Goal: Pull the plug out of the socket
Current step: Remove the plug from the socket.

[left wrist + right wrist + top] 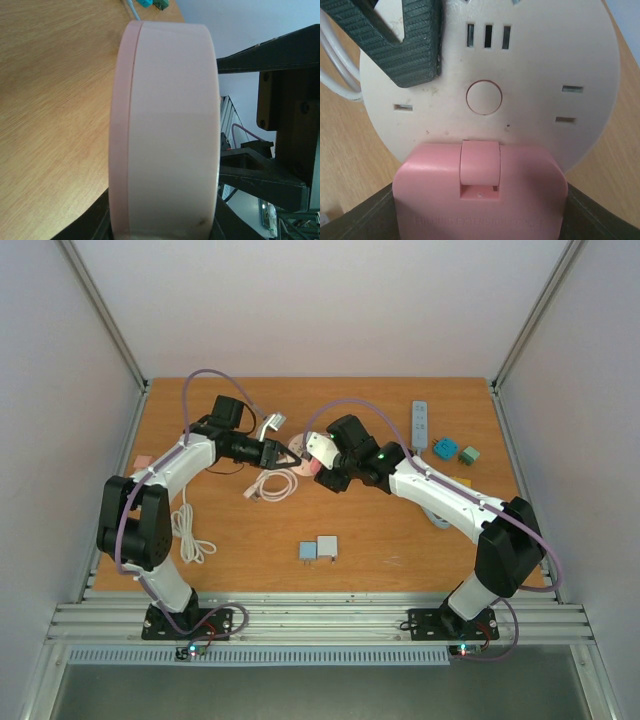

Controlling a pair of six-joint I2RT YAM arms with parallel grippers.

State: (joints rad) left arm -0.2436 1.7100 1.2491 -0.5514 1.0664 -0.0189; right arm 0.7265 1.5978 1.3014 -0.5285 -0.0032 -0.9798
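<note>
A round socket [165, 125] with a white face [530, 75] and a pink back stands on edge above the table, near the table's middle [303, 453]. My left gripper [162, 222] is shut on its rim; one dark finger [405, 40] lies over the upper left of the face. A pink plug block [480, 200] sits against the lower edge of the face. My right gripper [480, 215] is shut on this plug, a finger pressed on each side. The plug's pins are hidden.
A coiled white cable [275, 485] lies just below the socket, and another white cord [188, 530] is near the left arm. Two small adapters [318, 548] sit toward the front. A white strip [419, 425] and teal and green cubes [445, 450] are at the back right.
</note>
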